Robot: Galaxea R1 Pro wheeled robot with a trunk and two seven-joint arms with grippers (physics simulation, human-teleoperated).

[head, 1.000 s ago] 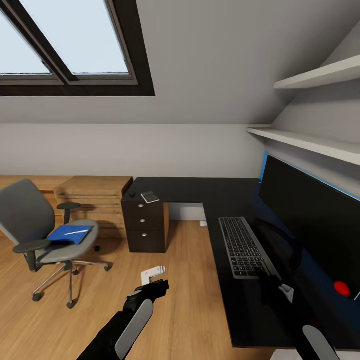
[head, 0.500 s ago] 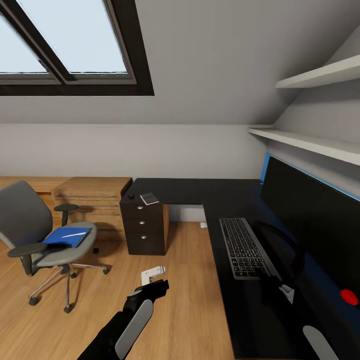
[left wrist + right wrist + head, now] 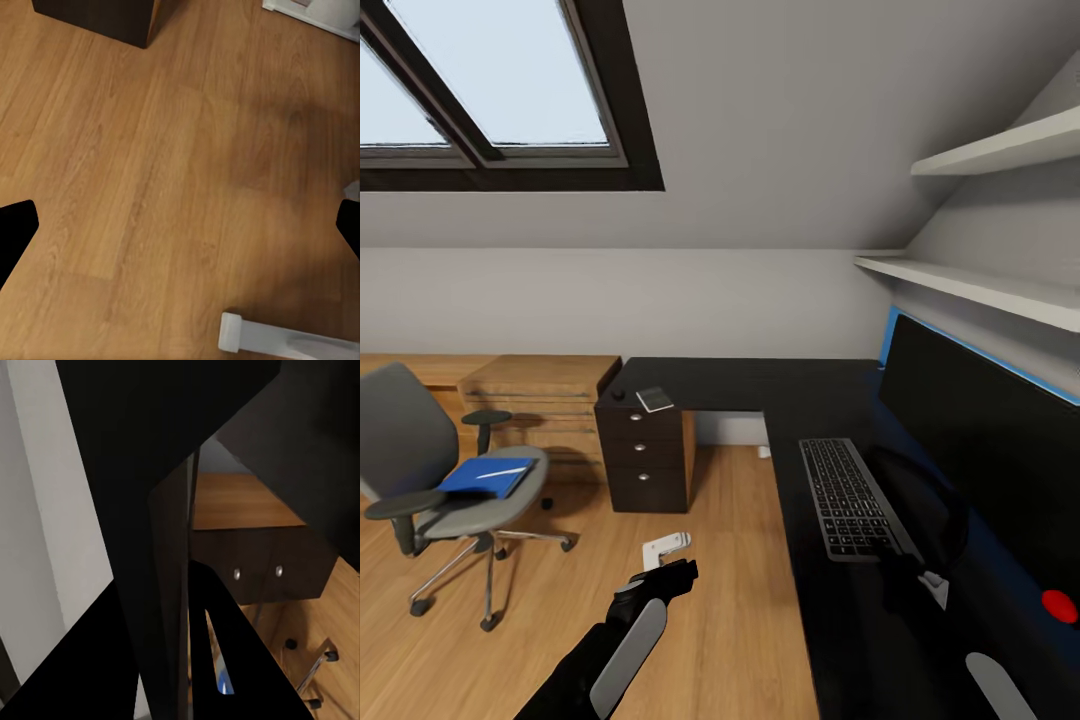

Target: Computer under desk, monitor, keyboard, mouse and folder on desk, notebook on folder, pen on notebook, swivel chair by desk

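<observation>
Floor of light wood planks (image 3: 740,600) fills the lower middle of the head view, under a sloped grey ceiling with a dark-framed skylight (image 3: 490,90) at upper left. The L-shaped glossy black desk (image 3: 760,385) runs from centre to lower right, carrying the wide black monitor (image 3: 980,440), whose right side is cut off by the frame edge. A small grey-white notebook (image 3: 654,399) lies on the desk's far left end above the black drawer unit (image 3: 644,455). At middle left the grey swivel chair (image 3: 430,480) holds the flat bright-blue folder (image 3: 487,477) with a thin pale pen (image 3: 500,472) on it. The left gripper (image 3: 665,578) hangs over the floor, jaws spread. The right gripper (image 3: 915,590) sits dark against the desk, holding the slim dark-grey keyboard
</observation>
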